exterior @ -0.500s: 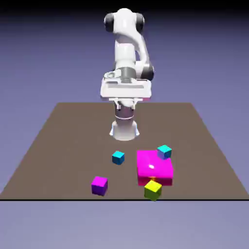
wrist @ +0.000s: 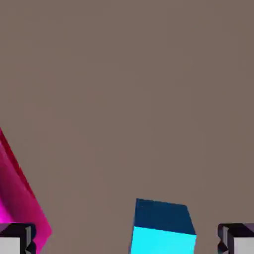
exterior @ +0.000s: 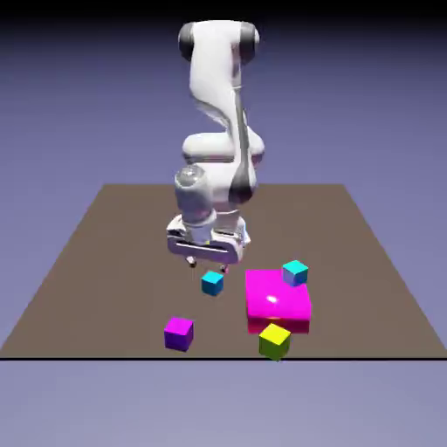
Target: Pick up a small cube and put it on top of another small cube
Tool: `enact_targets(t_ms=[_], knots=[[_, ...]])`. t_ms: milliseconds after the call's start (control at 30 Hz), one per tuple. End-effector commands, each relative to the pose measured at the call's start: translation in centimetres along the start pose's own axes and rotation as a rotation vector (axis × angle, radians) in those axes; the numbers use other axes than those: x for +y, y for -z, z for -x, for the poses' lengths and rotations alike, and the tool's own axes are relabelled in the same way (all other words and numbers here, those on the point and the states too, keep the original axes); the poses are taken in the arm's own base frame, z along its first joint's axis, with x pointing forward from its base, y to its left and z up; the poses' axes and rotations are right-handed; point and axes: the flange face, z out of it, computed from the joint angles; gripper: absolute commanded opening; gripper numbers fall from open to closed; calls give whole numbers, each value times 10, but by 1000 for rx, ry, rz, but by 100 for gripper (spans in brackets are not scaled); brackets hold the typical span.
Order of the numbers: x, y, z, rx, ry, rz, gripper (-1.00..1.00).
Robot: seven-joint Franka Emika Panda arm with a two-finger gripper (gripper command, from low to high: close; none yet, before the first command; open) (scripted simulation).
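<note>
Cube on the table, block to the exterior view's right

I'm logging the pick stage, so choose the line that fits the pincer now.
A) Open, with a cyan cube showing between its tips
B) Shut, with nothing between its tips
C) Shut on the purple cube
A: in the hand view the pincer's two tips stand wide apart, with the cyan cube between them and a gap on each side.

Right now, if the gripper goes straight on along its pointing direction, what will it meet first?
Probably the cyan cube, which shows between the open fingertips, nearer one side; depth is unclear, so it might pass beside it to the table.
</note>
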Motion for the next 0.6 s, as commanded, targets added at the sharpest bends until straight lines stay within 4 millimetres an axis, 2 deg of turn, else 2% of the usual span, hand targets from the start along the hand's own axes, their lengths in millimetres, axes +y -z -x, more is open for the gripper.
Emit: enact_targets(t_ms=[0, 33, 233, 267, 300, 333, 533, 567], knots=[[3, -5, -2, -16, -17, 20, 0], [3, -5, -2, -16, -17, 20, 0], [-2, -73, -7, -16, -17, 20, 0], [-2, -74, -7, -16, -17, 20, 0], [-2, -74, -7, -16, -17, 20, -100], [-2, -74, -7, -16, -17, 20, -100], [3, -6, -2, -16, -17, 20, -100], [-5, 1, -10, -35, -99, -3, -100]])
